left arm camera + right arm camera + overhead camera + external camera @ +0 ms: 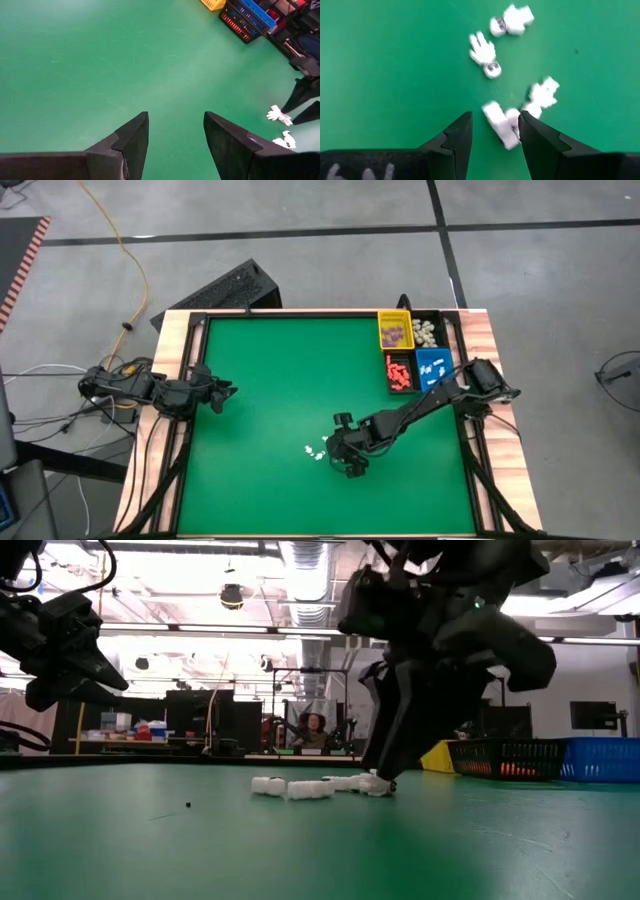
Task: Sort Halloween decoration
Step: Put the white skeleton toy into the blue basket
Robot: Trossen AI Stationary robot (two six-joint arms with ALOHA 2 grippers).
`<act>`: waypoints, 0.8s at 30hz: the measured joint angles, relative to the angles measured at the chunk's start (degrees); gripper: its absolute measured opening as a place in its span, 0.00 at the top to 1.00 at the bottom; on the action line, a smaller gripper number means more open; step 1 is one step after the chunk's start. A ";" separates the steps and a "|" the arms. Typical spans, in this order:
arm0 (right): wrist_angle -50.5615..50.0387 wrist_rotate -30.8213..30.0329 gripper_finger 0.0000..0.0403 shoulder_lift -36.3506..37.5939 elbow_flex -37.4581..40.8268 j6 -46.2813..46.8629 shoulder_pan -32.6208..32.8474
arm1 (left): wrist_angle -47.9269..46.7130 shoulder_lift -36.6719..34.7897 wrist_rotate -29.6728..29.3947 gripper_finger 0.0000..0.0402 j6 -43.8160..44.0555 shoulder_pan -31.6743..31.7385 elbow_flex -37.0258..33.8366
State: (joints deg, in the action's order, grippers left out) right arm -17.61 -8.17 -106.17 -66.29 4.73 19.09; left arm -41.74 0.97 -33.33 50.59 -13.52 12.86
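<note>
Several cream-white Halloween decoration trinkets lie loose on the green table, near its middle front; the right wrist view shows them close up. My right gripper slants down over them, open, its fingertips at the table, with one white trinket lying between the fingers. More trinkets sit sorted in the bins at the far right: purple ones, cream ones and orange-red ones. My left gripper waits open at the table's left edge. My right gripper stands astride one white trinket from above, slanting down. The trinket lies flat on the table, close against the inner side of one finger. Whether that finger touches it, I cannot tell.
A yellow bin, a blue bin and black bins stand together at the far right corner. A black rim runs around the table. A black box lies beyond the far edge. A person sits in the room behind.
</note>
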 joint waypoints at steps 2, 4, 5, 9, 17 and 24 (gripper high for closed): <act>-0.15 -0.71 0.56 0.00 0.08 0.75 -0.07 | -0.02 0.00 0.01 0.55 0.00 0.00 0.00; 0.16 -1.03 0.56 0.00 0.06 1.25 -0.11 | -0.01 0.00 -0.03 0.55 0.00 0.00 0.00; 0.18 -1.11 0.56 0.00 0.06 1.25 -0.11 | -0.02 0.00 -0.04 0.55 0.00 0.00 0.00; 0.36 -1.08 0.56 0.00 0.06 1.25 -0.07 | 0.60 0.00 -1.29 0.55 2.41 0.00 0.00; 0.28 -1.03 0.56 0.00 0.06 1.11 0.36 | 26.27 0.00 15.29 0.55 -28.12 -0.36 0.00; 0.51 -0.89 0.56 -0.02 0.06 -1.35 0.33 | 42.89 -0.02 33.16 0.55 -43.16 -0.37 0.00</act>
State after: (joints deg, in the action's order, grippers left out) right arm -17.10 -9.06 -106.19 -66.24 3.38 19.42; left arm 1.16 0.95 -0.16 7.43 -13.89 12.86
